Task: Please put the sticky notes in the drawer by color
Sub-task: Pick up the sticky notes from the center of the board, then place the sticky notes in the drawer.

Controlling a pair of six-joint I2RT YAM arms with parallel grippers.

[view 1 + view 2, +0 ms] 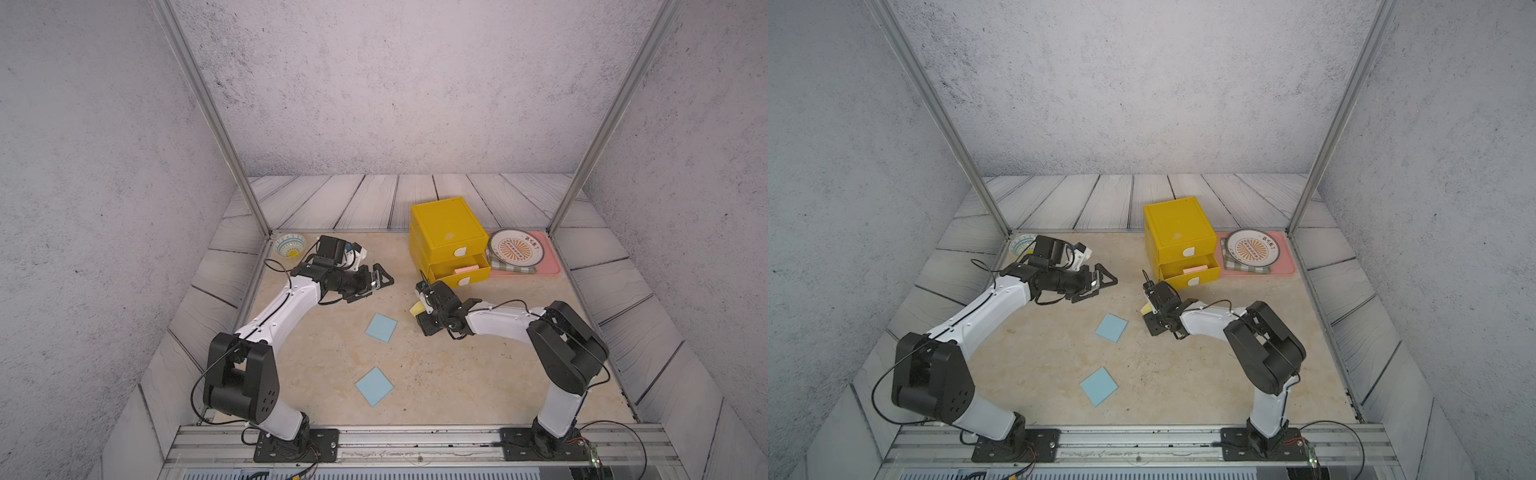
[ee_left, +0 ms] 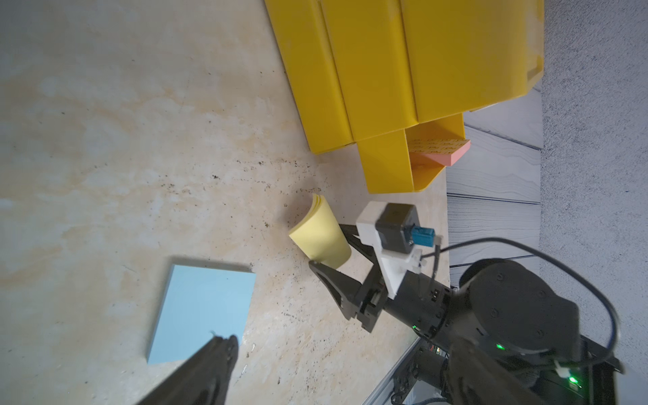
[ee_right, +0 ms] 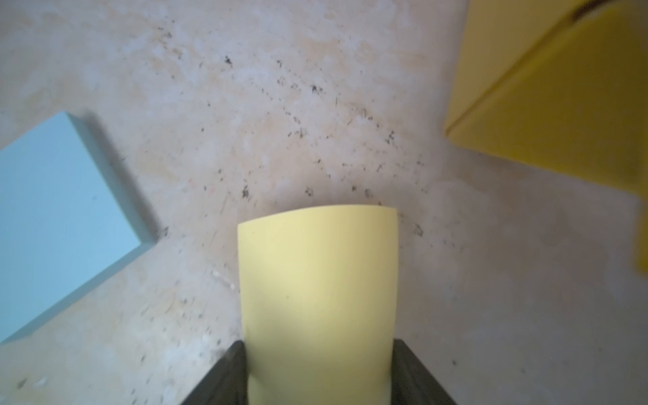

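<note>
White left arm [image 1: 286, 303] and right arm [image 1: 498, 318], black joints [image 1: 241, 382], thin black cables [image 2: 491, 239], three-cornered black left gripper [image 1: 376, 289], screwed plates [image 1: 297, 446] on the metal rail [image 1: 415, 441].

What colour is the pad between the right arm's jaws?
Pale yellow; the pad shows best in the right wrist view.

Even diffuse light, soft shadows; top views wide-angle warped; wrist views blurred close-up.

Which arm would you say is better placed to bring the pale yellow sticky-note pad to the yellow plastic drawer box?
Right: the right gripper clamps the curled pale yellow sticky-note pad, close to the yellow plastic drawer box. The left gripper hangs open, holding nothing.
</note>
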